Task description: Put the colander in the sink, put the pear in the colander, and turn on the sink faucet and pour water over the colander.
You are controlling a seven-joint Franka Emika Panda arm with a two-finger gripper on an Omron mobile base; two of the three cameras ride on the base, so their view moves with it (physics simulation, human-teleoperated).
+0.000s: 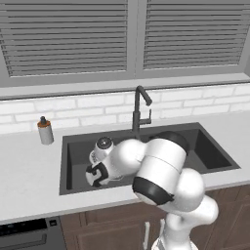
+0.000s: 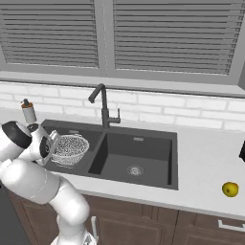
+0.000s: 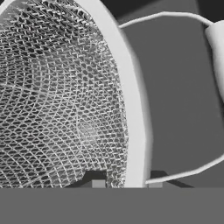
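Note:
The silvery mesh colander point(image 2: 71, 148) sits low in the left basin of the dark grey sink point(image 2: 143, 152). My gripper point(image 2: 51, 143) is at its left rim. In the hand view the colander's white rim point(image 3: 131, 109) runs between my two fingertips, and the gripper point(image 3: 127, 183) is open around it, with mesh to the left and dark basin floor to the right. The arm hides most of the colander in the left base view. The yellow pear point(image 2: 230, 189) lies on the counter far right of the sink. Behind the divider stands the dark faucet point(image 1: 140, 108), and no water is visible.
A soap bottle point(image 1: 45, 131) with a black top stands on the counter left of the sink. The right basin has a round drain point(image 2: 135, 170). A white tiled backsplash and window blinds rise behind the counter. Wooden cabinet doors run below.

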